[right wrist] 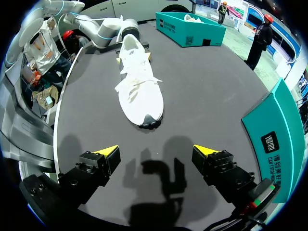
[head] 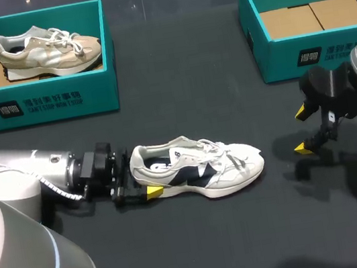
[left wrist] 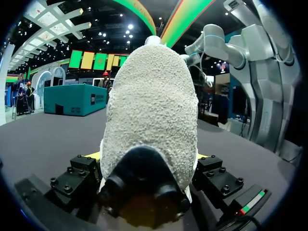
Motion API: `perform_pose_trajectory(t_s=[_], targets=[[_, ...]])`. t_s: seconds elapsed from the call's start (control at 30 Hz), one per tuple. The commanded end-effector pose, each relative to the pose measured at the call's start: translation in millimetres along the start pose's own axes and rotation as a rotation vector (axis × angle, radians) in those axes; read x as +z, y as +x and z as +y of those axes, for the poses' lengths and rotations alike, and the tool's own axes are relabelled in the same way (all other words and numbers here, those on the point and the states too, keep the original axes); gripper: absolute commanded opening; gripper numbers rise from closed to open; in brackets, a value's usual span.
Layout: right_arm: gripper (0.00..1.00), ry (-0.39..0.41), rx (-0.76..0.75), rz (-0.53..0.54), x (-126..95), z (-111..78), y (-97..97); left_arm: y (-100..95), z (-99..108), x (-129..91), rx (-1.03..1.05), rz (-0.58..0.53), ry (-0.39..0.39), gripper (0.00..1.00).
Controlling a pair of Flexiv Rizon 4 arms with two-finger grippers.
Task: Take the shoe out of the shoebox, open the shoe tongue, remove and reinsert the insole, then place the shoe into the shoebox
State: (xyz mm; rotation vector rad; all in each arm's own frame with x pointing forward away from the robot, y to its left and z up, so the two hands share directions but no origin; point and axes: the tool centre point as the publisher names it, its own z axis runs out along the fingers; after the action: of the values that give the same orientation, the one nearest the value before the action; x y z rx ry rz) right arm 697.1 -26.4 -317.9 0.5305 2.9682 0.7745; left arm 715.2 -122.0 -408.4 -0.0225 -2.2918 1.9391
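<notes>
The dark counter [head: 248, 232] fills the head view, matte and slightly glossy toward the far edge. Nearest, at lower centre, the white-and-navy shoe [head: 197, 168] stands upright on its sole, toe pointing right. The left gripper [head: 141, 175] comes in from the lower left and is clamped on its heel, a finger on either side. At the right, apart from the shoe, the right gripper [head: 302, 130] hangs over bare counter with fingers spread wide, its shadow beneath. Farther back, at upper left, a teal shoebox [head: 45, 104] holds a beige shoe [head: 46, 49]. At upper right a second shoebox [head: 302, 56] shows its cardboard floor.
</notes>
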Motion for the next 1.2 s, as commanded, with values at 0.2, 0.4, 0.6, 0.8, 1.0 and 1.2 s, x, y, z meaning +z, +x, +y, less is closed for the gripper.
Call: perform_pose_trajectory(t_s=[0.2, 0.4, 0.6, 0.8, 1.0, 1.2], targets=[[1.00, 0.001, 0.001, -0.003, 0, -0.2, 1.6, 3.4, 1, 0, 0.000, -0.004, -0.001, 0.00], [1.00, 0.001, 0.001, -0.003, 0, -0.2, 1.6, 3.4, 1, 0, 0.000, -0.004, -0.001, 0.00], [1.00, 0.000, -0.002, -0.016, -4, 7.2, 1.9, 3.4, 1, 0, 0.000, -0.004, -0.001, 0.00], [1.00, 0.087, 0.272, -0.056, -14, 46.7, 6.2, 3.4, 1, 0, 0.000, -0.004, -0.001, 0.00], [1.00, 0.205, 0.459, -0.182, -19, 84.8, 29.5, 3.4, 1, 0, 0.000, -0.004, -0.001, 0.00], [1.00, 0.205, 0.459, -0.182, -19, 84.8, 29.5, 3.4, 1, 0, 0.000, -0.004, -0.001, 0.00]])
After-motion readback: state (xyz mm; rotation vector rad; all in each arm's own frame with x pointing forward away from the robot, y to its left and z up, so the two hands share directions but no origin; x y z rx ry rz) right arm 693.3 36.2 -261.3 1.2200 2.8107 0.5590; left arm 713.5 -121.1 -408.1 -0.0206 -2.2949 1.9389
